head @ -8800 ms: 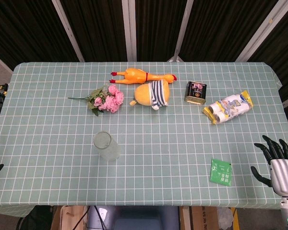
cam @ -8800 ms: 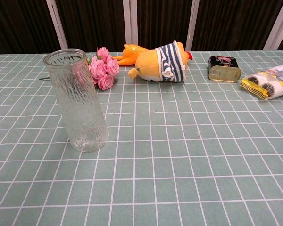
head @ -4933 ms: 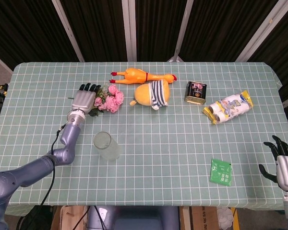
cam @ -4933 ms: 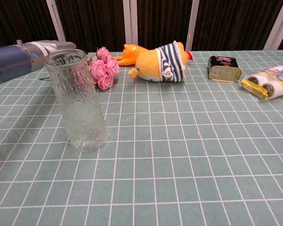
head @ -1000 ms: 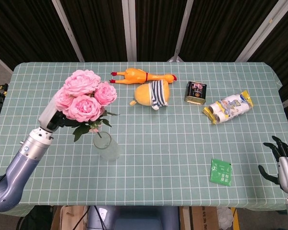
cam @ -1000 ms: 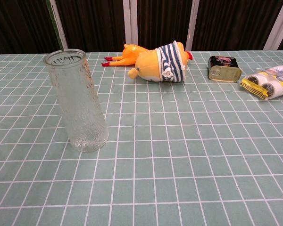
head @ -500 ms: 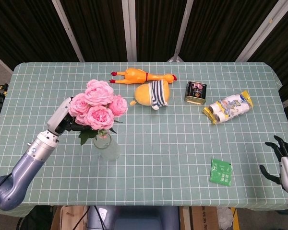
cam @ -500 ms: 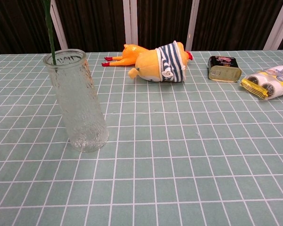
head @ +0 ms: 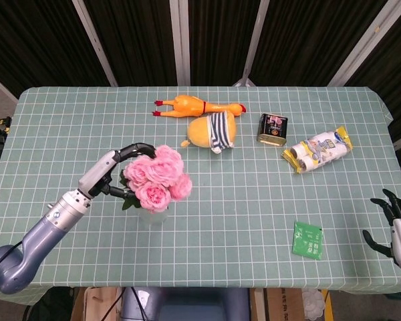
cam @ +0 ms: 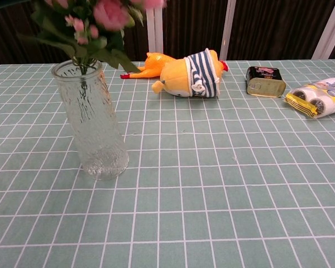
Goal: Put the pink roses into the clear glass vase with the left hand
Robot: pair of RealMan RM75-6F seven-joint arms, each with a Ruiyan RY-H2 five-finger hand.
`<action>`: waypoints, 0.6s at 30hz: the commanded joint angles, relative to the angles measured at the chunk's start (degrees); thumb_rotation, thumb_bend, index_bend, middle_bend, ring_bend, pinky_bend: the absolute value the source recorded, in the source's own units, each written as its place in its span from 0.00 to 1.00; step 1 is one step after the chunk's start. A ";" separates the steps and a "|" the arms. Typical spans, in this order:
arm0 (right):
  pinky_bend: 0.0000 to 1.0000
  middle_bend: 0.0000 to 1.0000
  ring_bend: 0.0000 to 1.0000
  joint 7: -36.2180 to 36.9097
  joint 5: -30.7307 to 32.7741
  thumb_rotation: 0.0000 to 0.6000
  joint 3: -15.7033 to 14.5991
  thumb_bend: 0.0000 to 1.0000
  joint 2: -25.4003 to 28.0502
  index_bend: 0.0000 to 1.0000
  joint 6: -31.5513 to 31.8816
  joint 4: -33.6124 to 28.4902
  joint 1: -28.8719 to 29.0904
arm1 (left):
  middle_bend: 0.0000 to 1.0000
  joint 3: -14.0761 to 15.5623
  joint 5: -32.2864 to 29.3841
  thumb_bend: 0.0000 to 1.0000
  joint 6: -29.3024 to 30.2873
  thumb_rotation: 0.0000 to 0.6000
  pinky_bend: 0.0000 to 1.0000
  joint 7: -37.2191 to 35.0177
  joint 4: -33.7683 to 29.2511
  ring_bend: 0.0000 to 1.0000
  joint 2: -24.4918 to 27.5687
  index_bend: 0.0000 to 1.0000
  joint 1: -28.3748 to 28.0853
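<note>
The pink roses (head: 159, 176) stand with their stems down in the mouth of the clear glass vase (cam: 93, 124). In the head view the blooms cover the vase (head: 153, 216), and only its lower rim shows. In the chest view the blooms and leaves (cam: 98, 22) sit right above the vase's rim. My left hand (head: 115, 171) reaches in from the left and grips the bunch just under the blooms, fingers arched over it. Fingers spread and holding nothing, my right hand (head: 395, 223) hangs off the table's front right corner.
An orange rubber chicken (head: 199, 105) and a striped plush duck (head: 214, 130) lie behind the vase. Further right are a dark tin (head: 273, 128) and a yellow-ended pack of rolls (head: 319, 150). A green packet (head: 308, 239) lies at front right.
My left hand has come down and to the right with the roses. The stems have gone into the vase, and the blooms now sit over its mouth.
</note>
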 commanded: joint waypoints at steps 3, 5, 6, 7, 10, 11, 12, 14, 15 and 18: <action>0.04 0.11 0.13 0.34 -0.09 1.00 0.01 0.31 0.14 0.25 0.09 -0.08 -0.07 | 0.18 3.14 4.98 0.24 -4.93 1.00 0.17 -4.82 0.15 0.04 4.80 0.18 -2.22; 0.04 0.11 0.13 0.48 -0.15 1.00 0.05 0.31 0.20 0.25 0.27 -0.10 -0.14 | 0.16 3.76 5.99 0.22 -5.49 1.00 0.16 -5.92 0.06 0.03 6.41 0.16 -2.55; 0.04 0.11 0.13 0.53 -0.19 1.00 0.06 0.31 0.23 0.25 0.37 -0.10 -0.18 | 0.16 4.11 6.49 0.21 -5.61 1.00 0.16 -6.56 -0.06 0.02 7.34 0.15 -2.62; 0.04 0.11 0.13 0.59 -0.22 1.00 0.07 0.31 0.25 0.25 0.45 -0.12 -0.22 | 0.15 4.62 7.15 0.21 -5.81 1.00 0.15 -7.33 -0.27 0.02 8.59 0.14 -2.62; 0.04 0.11 0.13 0.74 -0.40 1.00 0.03 0.31 0.32 0.25 0.54 -0.18 -0.25 | 0.14 5.65 8.24 0.21 -5.35 1.00 0.15 -9.52 -0.54 0.01 11.68 0.13 -2.14; 0.04 0.11 0.13 0.76 -0.46 1.00 0.00 0.31 0.33 0.25 0.55 -0.18 -0.27 | 0.13 5.95 8.40 0.21 -5.00 1.00 0.15 -10.10 -0.47 0.01 12.62 0.12 -1.82; 0.04 0.11 0.13 0.79 -0.53 1.00 -0.02 0.31 0.36 0.25 0.59 -0.20 -0.29 | 0.13 6.23 8.41 0.21 -4.46 1.00 0.15 -10.75 -0.37 0.01 13.58 0.12 -1.33; 0.04 0.11 0.13 0.96 -0.72 1.00 -0.07 0.31 0.42 0.25 0.72 -0.28 -0.34 | 0.12 7.05 8.38 0.21 -3.01 1.00 0.15 -12.20 0.16 0.00 15.82 0.11 0.06; 0.04 0.11 0.13 1.04 -0.76 1.00 -0.07 0.31 0.44 0.25 0.76 -0.30 -0.36 | 0.11 7.41 8.33 0.21 -2.52 1.00 0.14 -12.82 0.41 0.00 16.60 0.11 0.61; 0.04 0.11 0.13 1.20 -0.79 1.00 -0.07 0.31 0.48 0.25 0.78 -0.34 -0.39 | 0.11 8.63 8.04 0.16 -1.78 1.00 0.14 -13.74 1.49 0.00 18.59 0.10 2.10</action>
